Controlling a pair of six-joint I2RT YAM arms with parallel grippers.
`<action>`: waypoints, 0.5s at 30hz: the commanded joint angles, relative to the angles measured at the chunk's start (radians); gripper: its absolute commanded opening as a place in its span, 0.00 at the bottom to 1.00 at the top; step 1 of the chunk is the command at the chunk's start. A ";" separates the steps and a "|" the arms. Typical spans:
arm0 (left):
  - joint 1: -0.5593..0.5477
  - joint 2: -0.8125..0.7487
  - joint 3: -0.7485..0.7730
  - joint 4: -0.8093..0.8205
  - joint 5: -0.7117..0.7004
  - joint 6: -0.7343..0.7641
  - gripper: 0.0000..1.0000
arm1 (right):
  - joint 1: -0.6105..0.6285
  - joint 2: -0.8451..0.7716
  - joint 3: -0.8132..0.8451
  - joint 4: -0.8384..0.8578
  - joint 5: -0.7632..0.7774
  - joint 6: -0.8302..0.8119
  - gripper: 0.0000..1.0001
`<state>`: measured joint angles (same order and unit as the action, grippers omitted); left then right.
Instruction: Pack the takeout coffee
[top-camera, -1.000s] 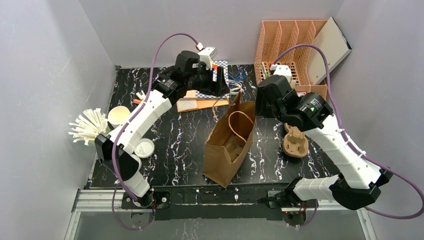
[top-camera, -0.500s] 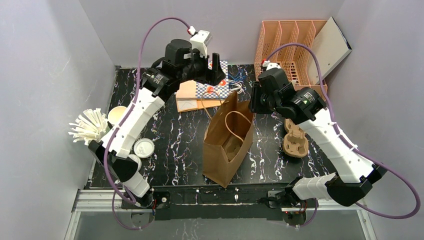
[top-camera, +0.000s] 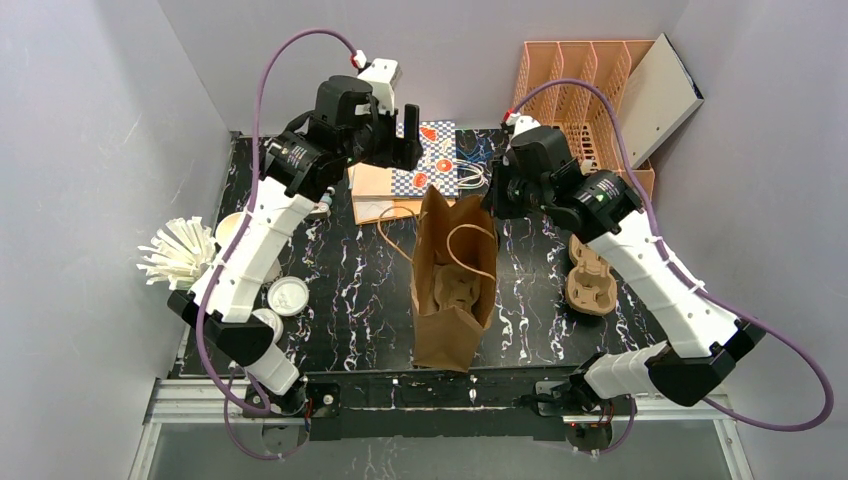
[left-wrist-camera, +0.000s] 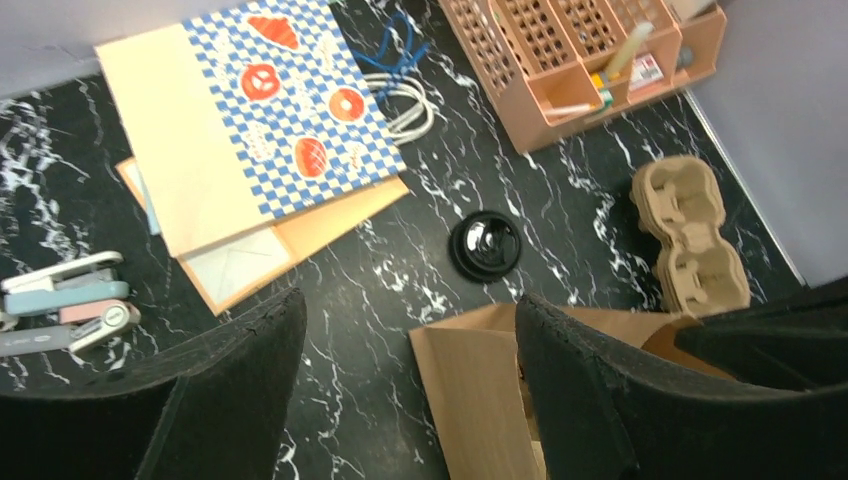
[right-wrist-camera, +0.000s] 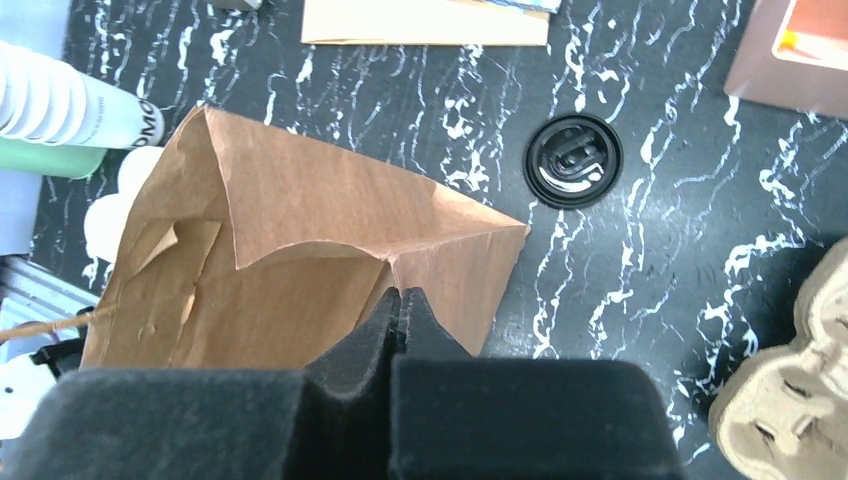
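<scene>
Loose white lids lie at the left of the table, by my left arm's lower link. The brown paper bag (top-camera: 455, 280) stands open in the middle, and a cardboard shape shows inside it. My right gripper (right-wrist-camera: 400, 295) is shut on the bag's (right-wrist-camera: 300, 230) far rim, seen from above near the right top corner (top-camera: 492, 195). My left gripper (left-wrist-camera: 410, 305) hovers open and empty above the bag's (left-wrist-camera: 480, 400) back left corner, high over the table (top-camera: 400, 150).
A loose black lid (left-wrist-camera: 485, 243) lies behind the bag. A cardboard cup carrier (top-camera: 588, 275) sits to the right, with an orange desk organiser (top-camera: 580, 90) at the back right. A checkered paper bag lies at the back. Lidless cups (top-camera: 232, 232) and white sticks (top-camera: 178, 250) are at the left.
My right gripper has shut on the bag's rim and pulled the leaning bag upright and squarer. My left arm has risen and drawn back to the left, still open.
</scene>
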<state>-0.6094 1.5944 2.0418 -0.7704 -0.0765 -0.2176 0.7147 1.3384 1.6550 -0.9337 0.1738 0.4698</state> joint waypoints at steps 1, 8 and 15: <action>0.005 -0.050 -0.011 -0.070 0.135 0.002 0.75 | -0.003 0.004 0.076 0.100 -0.053 -0.057 0.01; 0.006 -0.025 -0.031 -0.164 0.341 -0.042 0.72 | -0.002 0.043 0.075 0.110 -0.075 -0.064 0.01; 0.005 -0.033 -0.088 -0.207 0.364 -0.075 0.65 | -0.002 0.038 0.057 0.134 -0.079 -0.060 0.01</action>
<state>-0.6098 1.5883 1.9602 -0.8989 0.2367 -0.2714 0.7143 1.3895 1.7039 -0.8593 0.1081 0.4191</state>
